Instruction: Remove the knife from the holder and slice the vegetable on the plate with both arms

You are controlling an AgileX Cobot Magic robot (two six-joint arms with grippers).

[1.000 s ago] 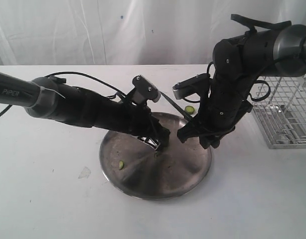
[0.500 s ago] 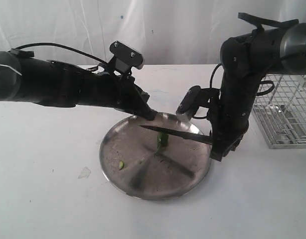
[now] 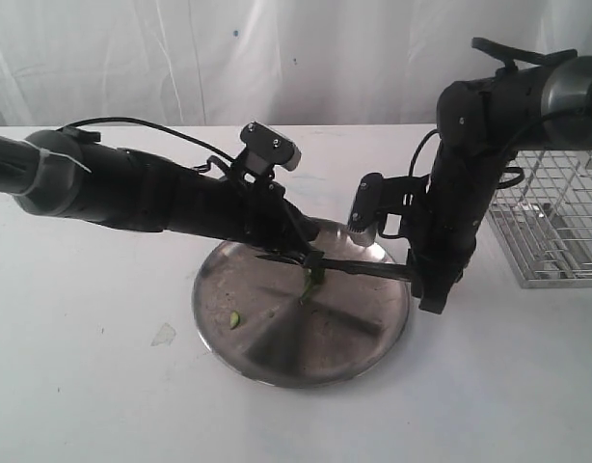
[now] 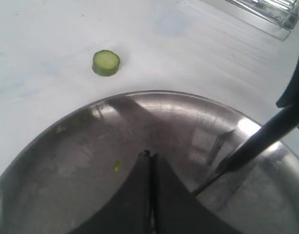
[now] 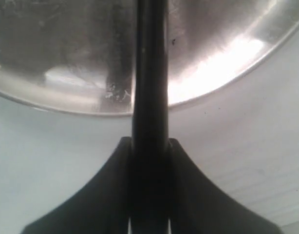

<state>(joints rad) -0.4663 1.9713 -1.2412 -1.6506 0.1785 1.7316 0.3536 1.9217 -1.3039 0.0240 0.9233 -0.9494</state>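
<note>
The steel plate [image 3: 277, 352] lies mid-table. Across it runs the knife [image 3: 359, 267], blade level with its tip pointing left. My right gripper [image 3: 417, 277] is shut on its black handle [image 5: 150, 73] beyond the plate's right rim [image 5: 213, 53]. My left gripper [image 3: 313, 261] is low over the plate's middle with its fingers [image 4: 140, 195] pressed together. The small green vegetable [image 3: 309, 282] sits right under its tip, just beneath the blade, and a sliver of green shows between the fingers. In the left wrist view the knife [image 4: 259, 141] crosses beside the gripper [image 4: 149, 155].
The wire holder [image 3: 551, 231] stands at the right table edge, also seen in the left wrist view as the holder [image 4: 266, 14]. A round green slice [image 4: 106, 63] lies on the table beyond the plate [image 4: 91, 146]. A small green bit [image 3: 234, 318] rests on the plate's left side.
My left gripper has closed and risen a little over the plate's middle. The knife still spans the plate, now a little lower with the right arm shifted slightly.
</note>
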